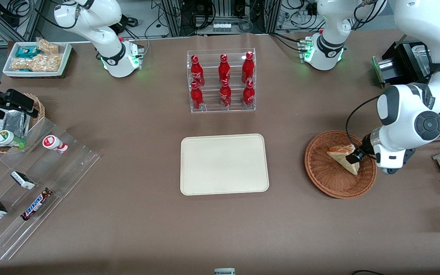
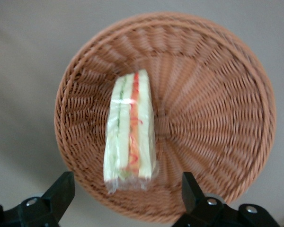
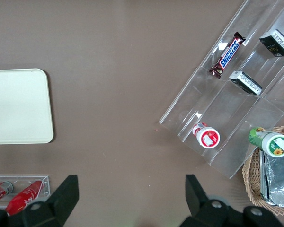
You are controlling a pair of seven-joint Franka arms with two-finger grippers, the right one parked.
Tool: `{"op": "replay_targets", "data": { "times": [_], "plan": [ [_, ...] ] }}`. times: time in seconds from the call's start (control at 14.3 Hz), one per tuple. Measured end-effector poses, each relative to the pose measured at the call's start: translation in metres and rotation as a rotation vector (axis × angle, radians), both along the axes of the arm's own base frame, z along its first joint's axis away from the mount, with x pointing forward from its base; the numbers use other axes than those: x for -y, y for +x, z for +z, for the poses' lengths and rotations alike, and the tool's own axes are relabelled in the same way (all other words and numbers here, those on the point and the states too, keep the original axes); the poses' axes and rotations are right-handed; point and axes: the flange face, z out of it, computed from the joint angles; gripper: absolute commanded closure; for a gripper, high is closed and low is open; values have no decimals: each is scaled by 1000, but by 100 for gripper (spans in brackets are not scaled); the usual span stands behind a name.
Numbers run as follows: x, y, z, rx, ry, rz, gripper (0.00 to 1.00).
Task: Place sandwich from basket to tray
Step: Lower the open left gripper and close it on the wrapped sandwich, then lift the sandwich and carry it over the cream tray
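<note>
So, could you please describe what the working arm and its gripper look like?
The left arm has glossy white rounded shells with dark grey round joint caps, and a black cable loops along its wrist. Its base wears a black band and glows green. The gripper, over the basket, is black; its fingers are matte black blocks fixed with silver screws.

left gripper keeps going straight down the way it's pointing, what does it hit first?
Most likely the sandwich in the basket. The left gripper hovers open above the basket with the wedge lined up between its fingers; depth is unclear, so it could graze the weave beside it.
</note>
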Motion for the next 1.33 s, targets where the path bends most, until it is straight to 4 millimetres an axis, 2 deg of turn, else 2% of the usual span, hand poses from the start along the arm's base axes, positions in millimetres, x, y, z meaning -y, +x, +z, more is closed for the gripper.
{"op": "replay_targets", "data": {
  "times": [0.28,0.35,0.42,0.49,0.56,0.63,0.91,1.05,1.19,1.33],
  "plan": [
    [-4,-21,-30,53,17,170,0],
    [-4,-24,-35,56,19,193,4],
    [-4,-26,-38,60,21,223,28],
    [-4,-26,-40,65,24,257,61],
    [-3,-26,-42,68,26,293,88],
    [-2,-27,-44,66,28,316,95],
    [0,-30,-47,55,31,329,97],
    [7,-24,-31,43,29,316,98],
    [36,-5,3,32,13,269,98],
    [89,14,37,43,-20,194,97]
  ]
}}
